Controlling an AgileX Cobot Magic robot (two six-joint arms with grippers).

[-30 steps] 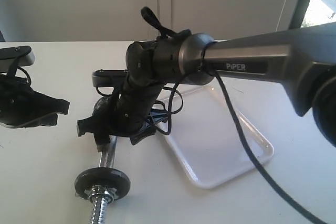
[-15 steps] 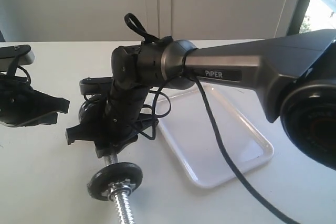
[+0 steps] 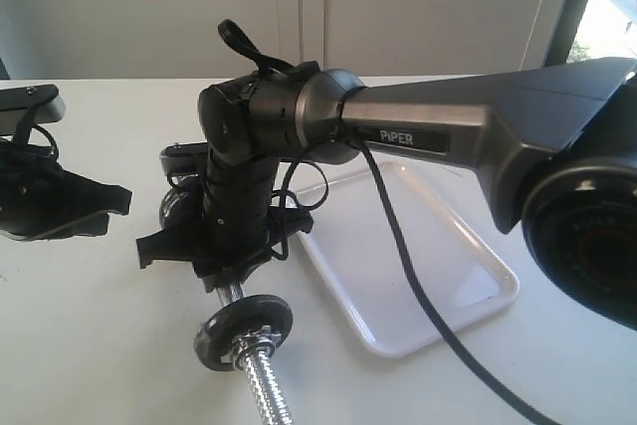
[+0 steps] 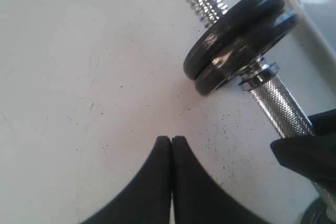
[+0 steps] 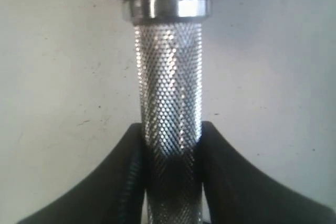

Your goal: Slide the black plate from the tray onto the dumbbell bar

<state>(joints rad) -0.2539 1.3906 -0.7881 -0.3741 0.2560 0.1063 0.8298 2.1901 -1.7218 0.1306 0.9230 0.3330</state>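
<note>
The small round glossy-black plate point(image 4: 226, 27) sits on the short chrome dumbbell bar point(image 5: 169, 77), apparently the outer of two, pressed against a second black disc point(image 4: 239, 59). It lies just left of the flat white plastic tray point(image 3: 418, 345).

The right gripper point(image 5: 170, 135) has its fingers clamped on the bar's knurled middle. The left gripper point(image 4: 171, 148) holds its fingers together on nothing, over the white tabletop point(image 4: 79, 77).

If the bar tips nearward, the plate may slide off the threaded end; I cannot tell whether a nut locks it.

The right arm point(image 3: 518, 106) bears the word "PiPER" point(image 3: 410, 135).

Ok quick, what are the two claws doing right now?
Left gripper: shut, holding nothing.
Right gripper: shut on the dumbbell bar.
</note>
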